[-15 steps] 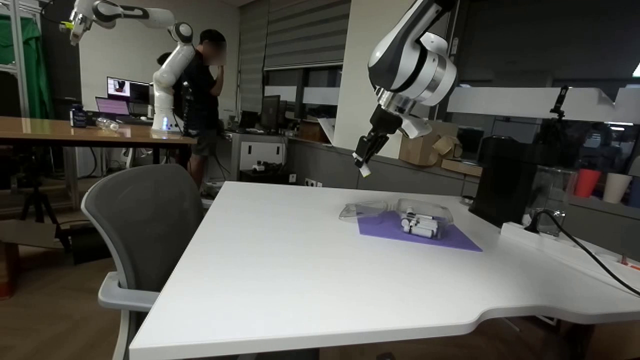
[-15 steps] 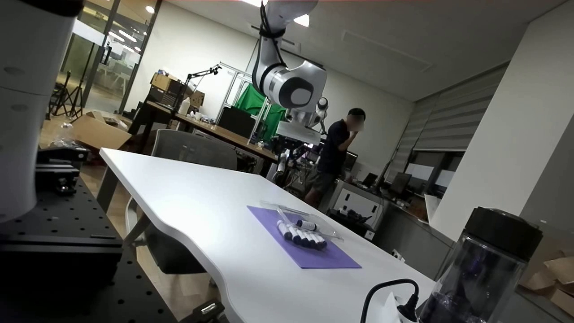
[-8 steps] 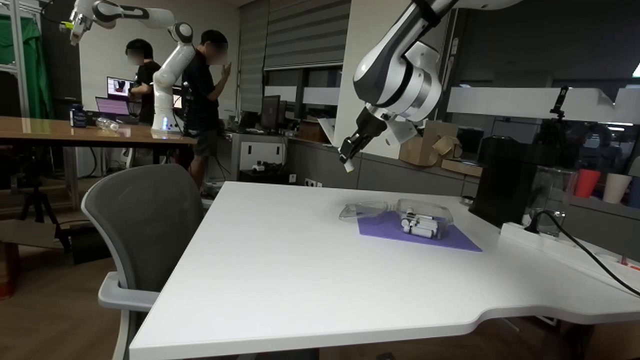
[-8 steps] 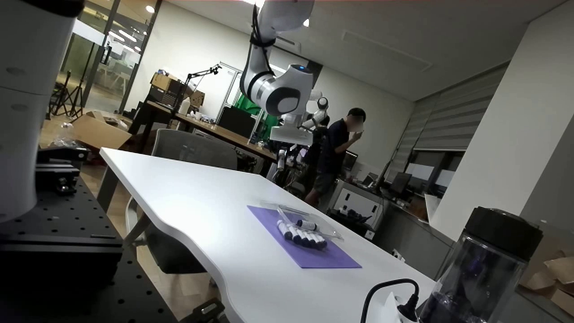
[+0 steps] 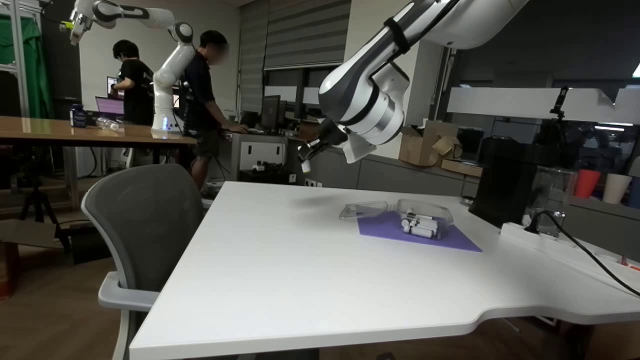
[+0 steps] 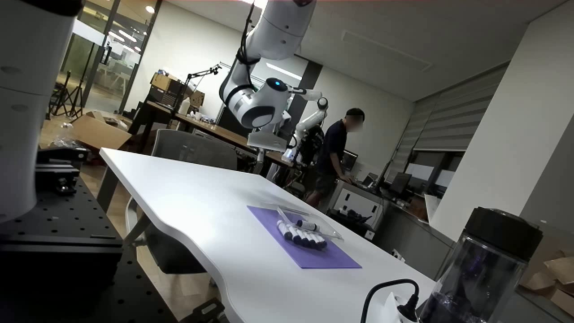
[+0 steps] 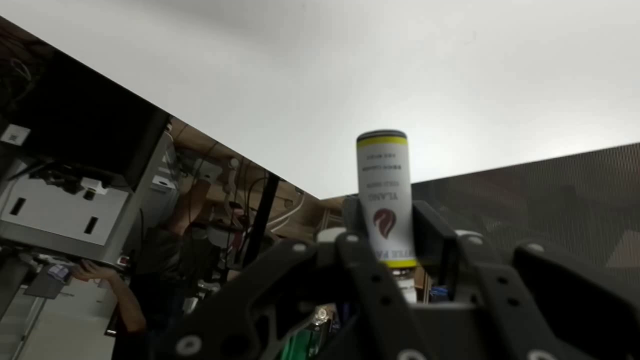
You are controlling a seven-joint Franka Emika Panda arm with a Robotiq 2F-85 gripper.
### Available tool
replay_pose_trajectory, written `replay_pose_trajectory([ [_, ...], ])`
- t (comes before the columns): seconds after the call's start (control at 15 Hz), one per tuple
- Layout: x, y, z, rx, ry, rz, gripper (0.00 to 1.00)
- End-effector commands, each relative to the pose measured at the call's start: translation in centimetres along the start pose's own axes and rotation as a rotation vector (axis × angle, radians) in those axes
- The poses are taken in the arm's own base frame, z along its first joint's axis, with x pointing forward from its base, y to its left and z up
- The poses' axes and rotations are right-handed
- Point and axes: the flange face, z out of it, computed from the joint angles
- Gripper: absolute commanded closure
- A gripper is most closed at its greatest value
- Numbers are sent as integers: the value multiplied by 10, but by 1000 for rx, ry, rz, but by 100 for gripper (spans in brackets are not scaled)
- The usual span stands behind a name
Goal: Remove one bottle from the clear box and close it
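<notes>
Tall transparent tumbler with a black lid (image 6: pixel 482 269): near right in an exterior view, a black cable (image 6: pixel 395 281) looping just left of it.
White flat surface (image 6: pixel 215 206): runs from near to far.
Flat purple mat (image 6: pixel 329 260): lies on the surface, toward the right in both exterior views.
Small white bottles with dark caps (image 6: pixel 294 234): several on their sides in a row, one more lying crosswise on the far side of that row.
Low clear plastic box (image 5: pixel 425 205): on the mat, around those bottles; its transparent lid (image 5: pixel 367 210) lies swung open to the left in an exterior view, reaching past the mat's edge.
Black two-fingered pincer (image 7: pixel 391 220): clenched, grasping one white cylindrical bottle with yellow bands and a dark red emblem (image 7: pixel 384 185); raised above the far part of the surface, left of the box and well apart from it in both exterior views.
Bottle in the pincer: squeezed between the two fingers (image 7: pixel 435 232), touching both; its body juts past the fingertips, hanging below them close to upright, clear of the surface. Which end carries the cap, I cannot tell.
Grey mesh-backed chair (image 6: pixel 197 150): beyond the surface, at the left.
Man in dark clothing (image 6: pixel 334 143): well beyond the surface.
</notes>
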Motion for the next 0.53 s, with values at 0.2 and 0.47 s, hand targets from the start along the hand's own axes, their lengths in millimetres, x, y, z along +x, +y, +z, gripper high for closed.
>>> replay_pose_trajectory([
  [0.2, -3, -6, 27, 53, 39, 3, 71],
  [0.47, -9, -4, 35, 57, 40, 8, 71],
])
